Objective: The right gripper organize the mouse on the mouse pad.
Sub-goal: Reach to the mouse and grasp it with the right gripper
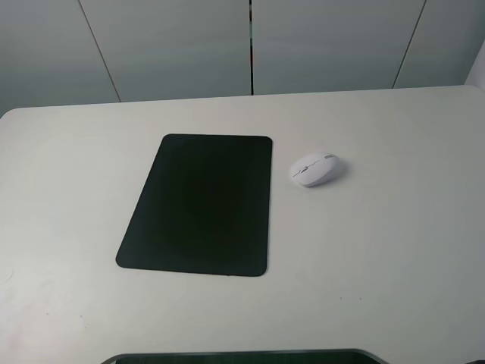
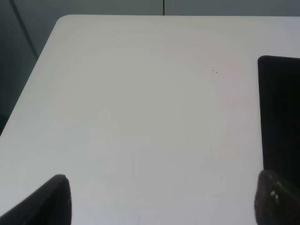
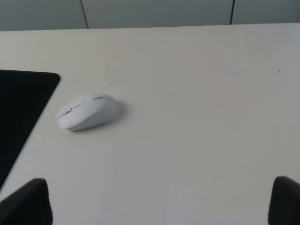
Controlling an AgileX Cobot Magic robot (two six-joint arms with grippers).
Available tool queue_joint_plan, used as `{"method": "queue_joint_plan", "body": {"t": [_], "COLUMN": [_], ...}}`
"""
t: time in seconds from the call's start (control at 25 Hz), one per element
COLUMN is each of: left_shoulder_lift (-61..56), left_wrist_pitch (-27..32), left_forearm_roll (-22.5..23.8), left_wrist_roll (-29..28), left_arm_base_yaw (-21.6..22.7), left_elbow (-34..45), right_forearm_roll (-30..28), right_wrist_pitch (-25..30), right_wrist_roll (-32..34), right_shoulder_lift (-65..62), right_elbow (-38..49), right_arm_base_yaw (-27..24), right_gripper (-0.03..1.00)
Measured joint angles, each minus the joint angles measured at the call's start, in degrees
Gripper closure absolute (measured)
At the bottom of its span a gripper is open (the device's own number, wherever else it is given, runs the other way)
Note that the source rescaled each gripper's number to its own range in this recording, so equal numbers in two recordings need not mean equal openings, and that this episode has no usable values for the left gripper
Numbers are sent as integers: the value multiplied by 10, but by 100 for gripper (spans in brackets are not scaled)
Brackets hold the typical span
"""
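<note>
The white mouse [image 1: 316, 169] lies on the bare white table just right of the black mouse pad [image 1: 199, 205], a small gap between them. It also shows in the right wrist view [image 3: 87, 111], beside the pad's edge [image 3: 18, 112]. My right gripper [image 3: 159, 201] is open and empty, its fingertips [image 3: 28, 201] wide apart, well back from the mouse. My left gripper [image 2: 159, 199] is open and empty over bare table, with the pad's edge [image 2: 281, 112] to one side. Neither gripper shows in the exterior high view.
The white table [image 1: 394, 265] stretches around the pad. A grey panelled wall [image 1: 250, 45] stands behind its far edge. A dark rim [image 1: 242, 356] shows at the near edge. The table's far left corner [image 2: 65, 21] shows in the left wrist view.
</note>
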Motion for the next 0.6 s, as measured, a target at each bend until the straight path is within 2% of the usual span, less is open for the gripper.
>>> {"method": "queue_joint_plan", "body": {"t": [0.44, 0.6], "left_shoulder_lift": [0, 0], "left_wrist_pitch": [0, 0], "left_forearm_roll": [0, 0], "left_wrist_roll": [0, 0], "left_arm_base_yaw": [0, 0], "left_elbow": [0, 0], "right_forearm_roll": [0, -2], "right_wrist_pitch": [7, 13], "right_wrist_roll": [0, 0], "right_shoulder_lift": [-1, 47], "right_elbow": [-26, -49], "right_arm_base_yaw": [0, 0], "right_gripper": [-3, -3]}}
